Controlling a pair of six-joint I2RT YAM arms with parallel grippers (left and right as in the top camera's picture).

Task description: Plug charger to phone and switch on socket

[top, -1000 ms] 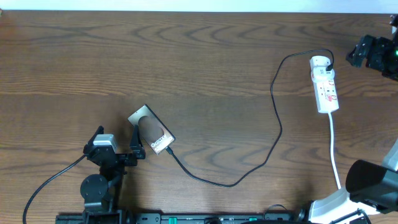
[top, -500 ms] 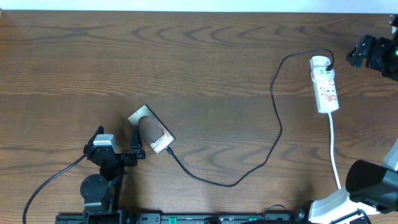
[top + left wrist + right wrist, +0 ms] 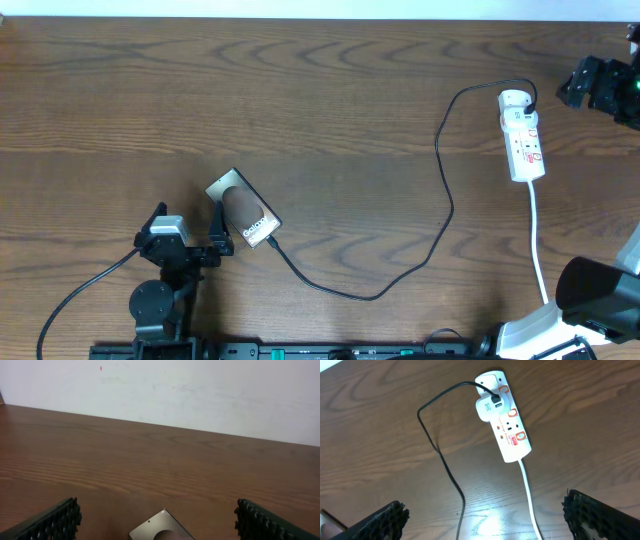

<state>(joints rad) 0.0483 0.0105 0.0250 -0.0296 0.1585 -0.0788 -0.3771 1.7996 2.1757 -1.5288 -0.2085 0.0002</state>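
The phone (image 3: pixel 243 208) lies slanted at lower left of the wooden table; its top corner (image 3: pixel 160 527) shows low between my left fingers. The charger's black cable (image 3: pixel 445 190) loops from the phone's lower right corner to a white adapter (image 3: pixel 487 410) in the socket (image 3: pixel 523 135). I cannot tell how deep its tip sits in the phone. My left gripper (image 3: pixel 186 225) is open just left of the phone, holding nothing (image 3: pixel 157 506). My right gripper (image 3: pixel 585 85) hangs open right of the socket (image 3: pixel 502 415), with cable and white cord (image 3: pixel 527 495) below it (image 3: pixel 485 505).
The socket's white cord (image 3: pixel 538 240) runs down toward the right arm's base (image 3: pixel 590 290). A thin black lead (image 3: pixel 80 290) trails from the left arm to the front edge. A white wall (image 3: pixel 160 390) stands behind the table's far edge.
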